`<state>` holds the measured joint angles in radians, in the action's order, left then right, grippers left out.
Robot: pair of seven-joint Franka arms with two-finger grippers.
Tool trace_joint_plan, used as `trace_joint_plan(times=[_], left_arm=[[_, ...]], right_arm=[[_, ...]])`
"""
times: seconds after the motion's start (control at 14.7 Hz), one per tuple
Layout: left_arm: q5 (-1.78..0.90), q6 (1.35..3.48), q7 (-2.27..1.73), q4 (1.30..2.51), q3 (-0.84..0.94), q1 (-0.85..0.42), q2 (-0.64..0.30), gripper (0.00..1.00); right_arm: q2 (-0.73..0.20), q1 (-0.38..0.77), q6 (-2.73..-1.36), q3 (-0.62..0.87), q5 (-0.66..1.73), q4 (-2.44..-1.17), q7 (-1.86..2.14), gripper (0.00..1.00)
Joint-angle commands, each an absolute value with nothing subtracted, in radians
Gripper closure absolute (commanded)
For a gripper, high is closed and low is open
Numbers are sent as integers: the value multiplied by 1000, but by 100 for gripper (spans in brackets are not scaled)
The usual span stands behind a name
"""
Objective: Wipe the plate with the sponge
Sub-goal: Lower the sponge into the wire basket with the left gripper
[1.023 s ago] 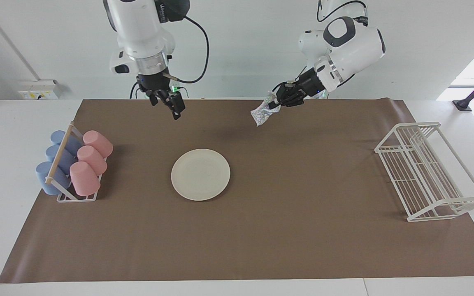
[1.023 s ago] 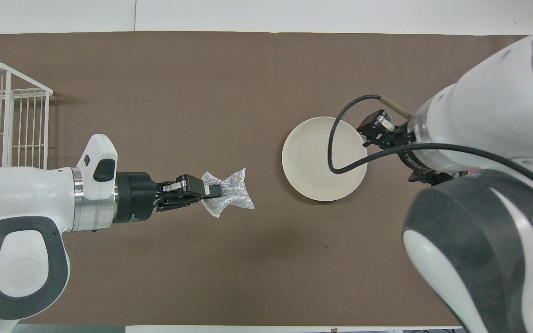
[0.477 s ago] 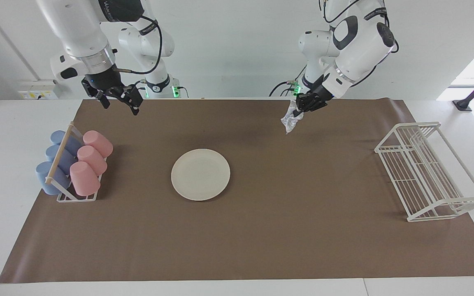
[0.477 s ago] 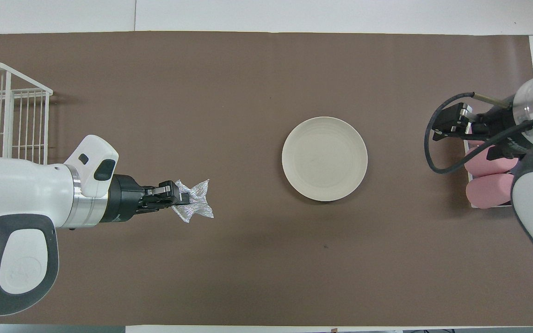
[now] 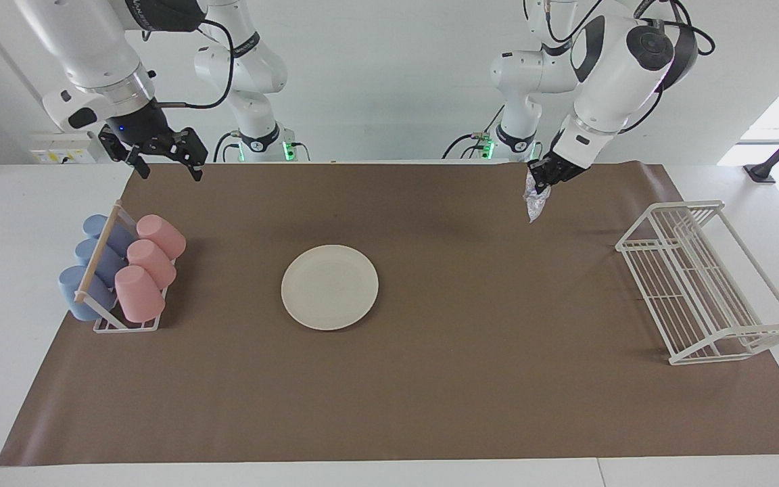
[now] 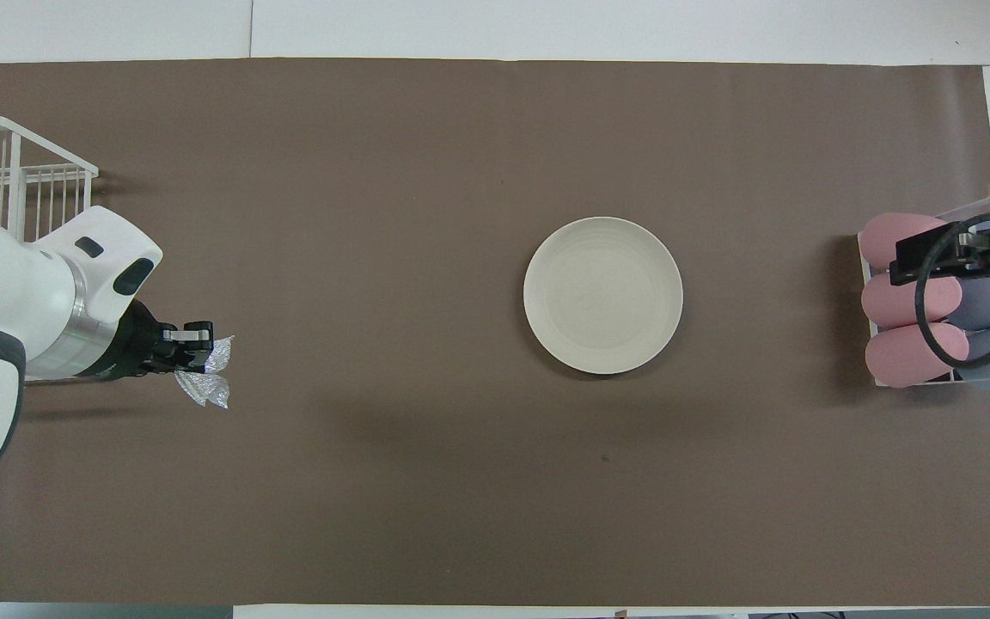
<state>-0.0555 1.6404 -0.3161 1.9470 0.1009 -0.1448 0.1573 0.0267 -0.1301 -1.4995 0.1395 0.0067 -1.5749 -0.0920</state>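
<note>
1. Gripping the sponge [image 5: 535, 201], the left gripper [image 5: 542, 177] hangs over the brown mat [image 5: 470, 379] near the wire rack [image 5: 704, 281].
2. Right gripper [image 5: 163, 161], fingers spread, hovers over the cup rack [image 5: 122, 270].
3. Plate [image 5: 329, 287] lies mid-mat, apart from both.

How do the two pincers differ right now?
The left pincer is shut on the sponge, up over the mat toward the wire rack; the right pincer is open and holds nothing, over the mat's corner near the cup rack. Neither is over the plate.
</note>
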Motion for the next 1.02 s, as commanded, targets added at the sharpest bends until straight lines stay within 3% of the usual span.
trace_joint_plan(times=[0.0, 0.34, 0.95], left_arm=[[99, 1496, -333, 1798, 109, -150, 60, 100], [462, 1348, -336, 1697, 118, -199, -75, 100], [1061, 1374, -333, 1694, 123, -207, -265, 100]], right_arm=[[18, -38, -1502, 35, 11, -1565, -49, 0], [28, 24, -1437, -64, 11, -1560, 26, 0], [41, 23, -1465, -72, 12, -1606, 18, 0]])
